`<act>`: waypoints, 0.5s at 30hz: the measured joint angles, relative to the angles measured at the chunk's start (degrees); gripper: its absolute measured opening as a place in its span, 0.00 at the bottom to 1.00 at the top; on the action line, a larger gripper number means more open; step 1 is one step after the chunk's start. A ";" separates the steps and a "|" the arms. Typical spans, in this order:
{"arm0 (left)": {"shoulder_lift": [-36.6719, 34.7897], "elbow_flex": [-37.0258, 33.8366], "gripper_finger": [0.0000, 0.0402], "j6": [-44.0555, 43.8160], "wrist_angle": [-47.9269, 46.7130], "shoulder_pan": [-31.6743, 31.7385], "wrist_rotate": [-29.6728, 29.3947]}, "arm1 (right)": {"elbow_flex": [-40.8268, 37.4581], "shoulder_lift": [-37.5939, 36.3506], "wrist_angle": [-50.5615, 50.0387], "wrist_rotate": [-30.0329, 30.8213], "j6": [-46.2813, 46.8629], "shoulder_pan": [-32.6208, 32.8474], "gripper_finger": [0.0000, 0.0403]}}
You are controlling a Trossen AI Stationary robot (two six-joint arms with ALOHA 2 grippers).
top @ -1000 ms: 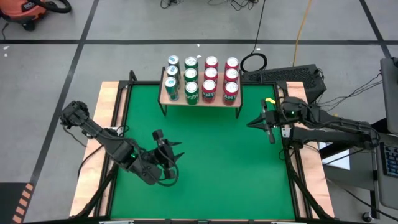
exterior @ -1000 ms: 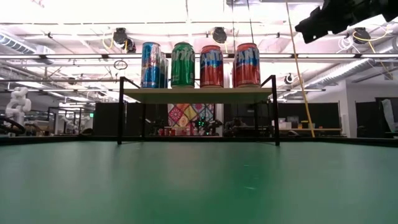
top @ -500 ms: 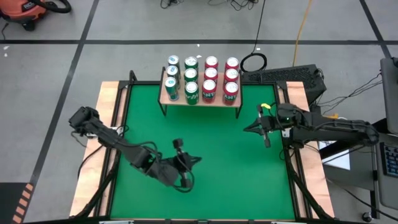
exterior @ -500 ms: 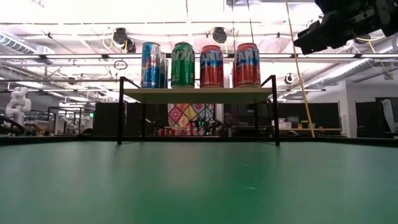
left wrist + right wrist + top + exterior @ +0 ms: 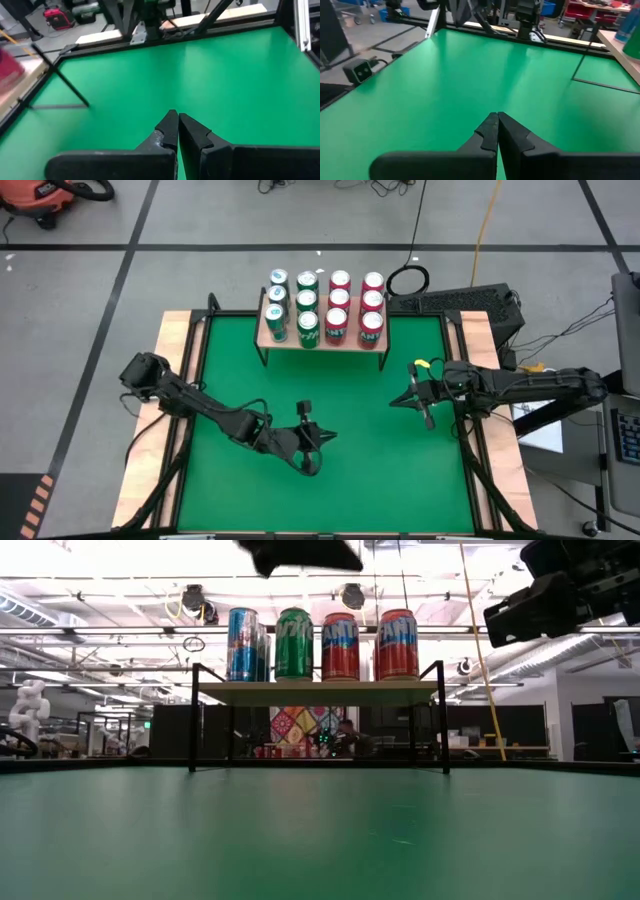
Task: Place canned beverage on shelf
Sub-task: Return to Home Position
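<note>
The shelf (image 5: 320, 332), a light wooden plank on thin black legs, stands at the far middle of the green table; its top also shows in the low view (image 5: 320, 693). Several cans stand upright on it in columns: blue (image 5: 243, 644), green (image 5: 294, 643) and two red (image 5: 340, 645) (image 5: 397, 643). My left gripper (image 5: 330, 434) hovers shut over the middle of the table, nearer its near edge, holding nothing (image 5: 175, 116). My right gripper (image 5: 392, 402) hovers shut above the table's right part, also holding nothing (image 5: 495, 116). No can lies on the table.
The green table top (image 5: 360, 470) is framed by wooden side boards (image 5: 170, 350) and black rails. In the low view, the left arm's dark body (image 5: 300, 552) shows at the top middle and the right arm (image 5: 560, 595) at the top right.
My left gripper has shut its fingers and swung down toward the table's middle and right. It now enters the low view from above. My right gripper has sunk a little and come toward the near edge, staying shut. The cans and the shelf have not moved.
</note>
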 joint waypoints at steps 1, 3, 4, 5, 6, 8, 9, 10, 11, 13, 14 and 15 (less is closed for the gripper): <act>-0.60 -2.24 0.03 -0.10 1.90 0.03 -0.01 | -0.24 -0.05 0.17 0.62 -0.01 0.37 0.00; -2.40 -7.31 0.03 -1.11 6.21 0.20 -0.02 | -0.71 -0.10 0.83 0.73 -0.37 0.91 0.00; -3.70 -10.16 0.03 -1.78 7.83 0.22 -0.02 | -1.10 -0.11 1.56 0.70 -0.70 1.17 0.00; -4.88 -12.89 0.03 -2.26 9.91 0.23 -0.02 | -1.49 -0.11 2.10 0.71 -1.06 1.46 0.00; -6.16 -15.46 0.03 -2.53 12.44 0.28 -0.01 | -1.92 -0.12 2.50 0.70 -1.51 1.67 0.00; -9.25 -20.80 0.03 -2.47 17.15 0.31 -0.02 | -2.83 -0.09 3.93 0.69 -2.40 1.97 0.00; -10.83 -23.20 0.03 -2.45 19.13 0.28 0.00 | -3.34 -0.10 5.13 0.70 -2.73 2.11 0.00; -12.38 -25.74 0.03 -2.40 20.82 0.28 0.17 | -3.91 -0.11 6.26 0.68 -3.14 2.17 0.00; -13.95 -28.11 0.03 -2.38 21.79 0.27 0.33 | -4.54 -0.11 7.25 0.47 -3.50 2.17 0.00; -17.09 -32.43 0.03 -2.37 24.18 0.22 0.76 | -5.71 -0.19 8.96 0.40 -3.85 2.17 0.00; -18.78 -34.38 0.03 -2.36 25.23 0.22 0.81 | -6.25 -0.19 9.38 0.41 -3.97 2.17 0.00; -20.60 -36.30 0.03 -2.14 25.80 0.19 0.88 | -6.71 -0.19 9.46 0.42 -4.07 2.17 0.00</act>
